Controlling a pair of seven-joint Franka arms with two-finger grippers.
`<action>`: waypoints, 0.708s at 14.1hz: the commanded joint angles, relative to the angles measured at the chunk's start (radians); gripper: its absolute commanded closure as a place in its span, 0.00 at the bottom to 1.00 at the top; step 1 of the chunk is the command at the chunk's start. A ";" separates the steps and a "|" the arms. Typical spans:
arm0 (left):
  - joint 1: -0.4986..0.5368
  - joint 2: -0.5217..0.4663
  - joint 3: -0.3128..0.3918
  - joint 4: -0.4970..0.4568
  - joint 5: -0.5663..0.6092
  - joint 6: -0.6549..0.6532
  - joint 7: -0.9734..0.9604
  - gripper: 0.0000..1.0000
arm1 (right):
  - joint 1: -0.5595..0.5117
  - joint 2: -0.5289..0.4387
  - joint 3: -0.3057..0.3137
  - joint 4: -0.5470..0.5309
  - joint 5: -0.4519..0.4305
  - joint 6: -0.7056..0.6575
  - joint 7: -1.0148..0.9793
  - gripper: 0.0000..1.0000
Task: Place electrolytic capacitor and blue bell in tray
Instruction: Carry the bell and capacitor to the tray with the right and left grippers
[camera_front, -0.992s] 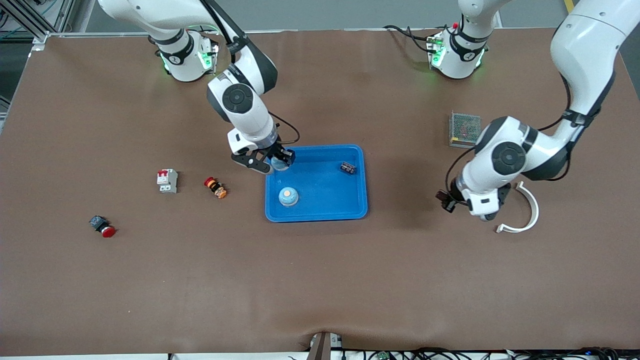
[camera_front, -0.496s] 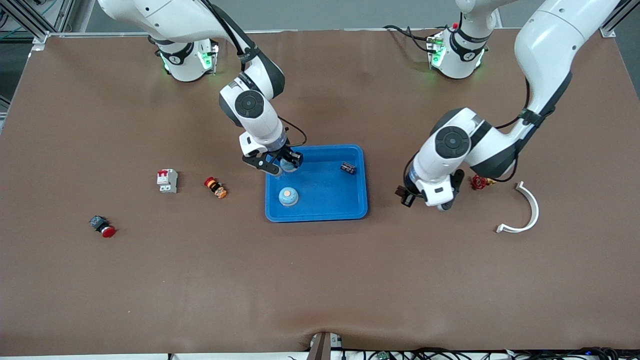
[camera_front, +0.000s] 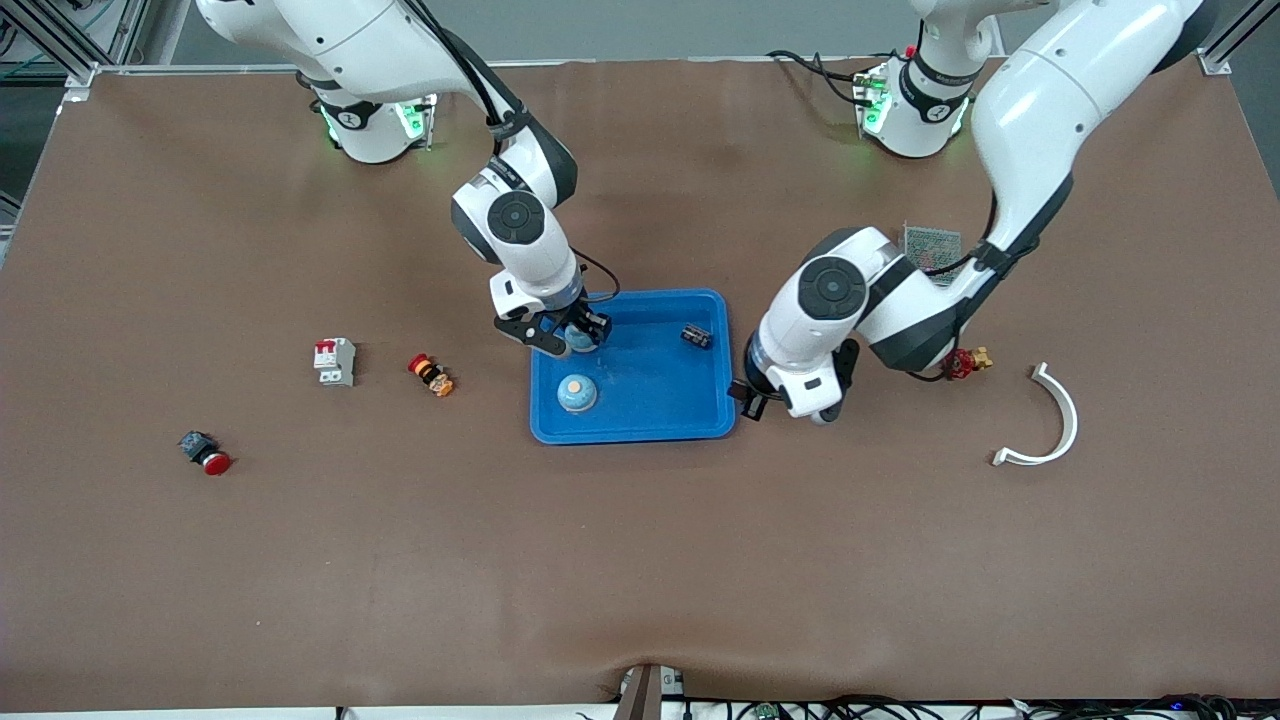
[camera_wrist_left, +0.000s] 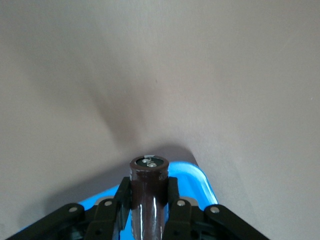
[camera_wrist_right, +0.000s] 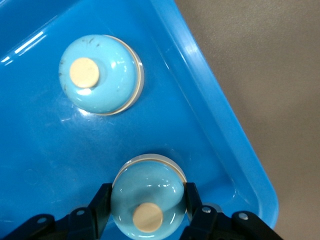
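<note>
Lowering my right pincer (camera_wrist_right: 147, 212), clamped on the blue bell (camera_wrist_right: 147, 200), inside the tray (camera_front: 640, 425) at its corner toward the right arm's end; my left pincer (camera_wrist_left: 148, 210) grips the electrolytic capacitor (camera_wrist_left: 148, 185) over the tray's other rim. Release low, clear of the bell already there (camera_wrist_right: 100, 75).

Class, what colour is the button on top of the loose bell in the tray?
Cream, on the bell; right wrist view shows it best.

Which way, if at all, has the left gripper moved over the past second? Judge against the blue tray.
Yes. The left gripper, shut on the capacitor, has travelled from near the white curved piece toward the tray, now at its rim.
</note>
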 joint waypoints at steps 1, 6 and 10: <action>-0.118 0.048 0.070 0.091 0.004 -0.014 -0.073 1.00 | 0.014 0.017 -0.020 0.020 -0.020 0.014 0.028 1.00; -0.192 0.088 0.103 0.102 0.002 -0.014 -0.098 1.00 | 0.028 0.040 -0.026 0.034 -0.024 0.023 0.061 1.00; -0.210 0.117 0.103 0.102 0.005 -0.013 -0.105 1.00 | 0.039 0.043 -0.038 0.034 -0.025 0.054 0.111 0.00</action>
